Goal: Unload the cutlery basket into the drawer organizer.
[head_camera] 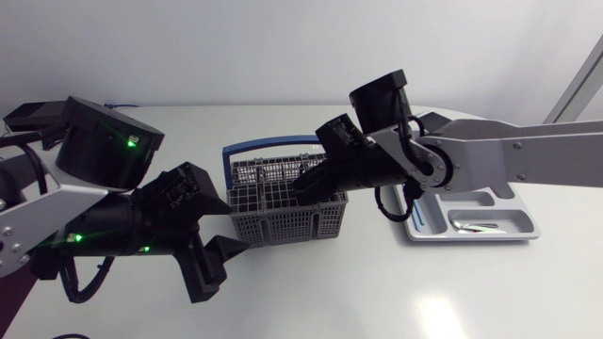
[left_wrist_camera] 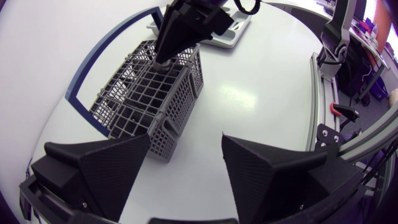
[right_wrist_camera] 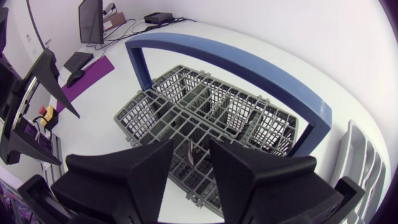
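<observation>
1. Just above the basket (right_wrist_camera: 205,106), the right gripper (right_wrist_camera: 191,149) hangs over a middle compartment; whether it is clenched on a piece I cannot tell.
2. The step in hand looks like picking out cutlery. The next move calls for a straight lift clear of the grid walls and the blue handle (right_wrist_camera: 249,56), then a carry to the organizer (head_camera: 513,218), where some cutlery (head_camera: 476,226) already lies.
3. The left gripper (left_wrist_camera: 186,140) hangs released above the desk (head_camera: 377,292), just beside the basket's corner, clear of that path.
</observation>
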{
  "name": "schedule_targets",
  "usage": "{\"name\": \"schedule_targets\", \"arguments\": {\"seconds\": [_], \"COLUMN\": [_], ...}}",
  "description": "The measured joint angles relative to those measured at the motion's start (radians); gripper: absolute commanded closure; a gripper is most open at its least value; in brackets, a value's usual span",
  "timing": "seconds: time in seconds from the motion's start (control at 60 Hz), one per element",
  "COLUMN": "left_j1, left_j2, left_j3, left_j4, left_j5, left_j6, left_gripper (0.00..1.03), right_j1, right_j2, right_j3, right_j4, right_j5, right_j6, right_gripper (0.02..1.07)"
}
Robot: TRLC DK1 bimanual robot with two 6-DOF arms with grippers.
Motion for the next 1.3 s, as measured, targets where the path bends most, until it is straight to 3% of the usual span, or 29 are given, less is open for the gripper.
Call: {"name": "schedule_targets", "arguments": {"seconds": [0.083,0.167,0.433,0.533,0.8,1.3], "left_j1": [0.0,0.0,0.0,0.0,0.0,-0.011], "left_j2": [0.0,0.0,0.0,0.0,0.0,-0.004], "left_j3": [0.0,0.0,0.0,0.0,0.0,0.0], "left_j4": [0.002,0.002,0.002,0.002,0.002,0.002], "left_j5": [0.0,0.0,0.0,0.0,0.0,-0.007], "left_j6": [0.0,0.0,0.0,0.0,0.0,0.0], "left_gripper": [0.05,0.05,0.05,0.05,0.05,0.05], "right_j1": [0.001,0.002,0.014,0.023,0.034,0.034], "right_j2": [0.0,0.0,0.013,0.019,0.032,-0.015], "right_j3": [0.0,0.0,0.0,0.0,0.0,0.0], "right_j4": [0.0,0.0,0.0,0.0,0.005,-0.011], "right_j5": [0.012,0.015,0.031,0.036,0.05,0.008], "right_j6": [0.0,-0.001,0.0,0.0,0.005,0.069], "right_gripper": [0.66,0.74,0.75,0.85,0.99,1.01]}}
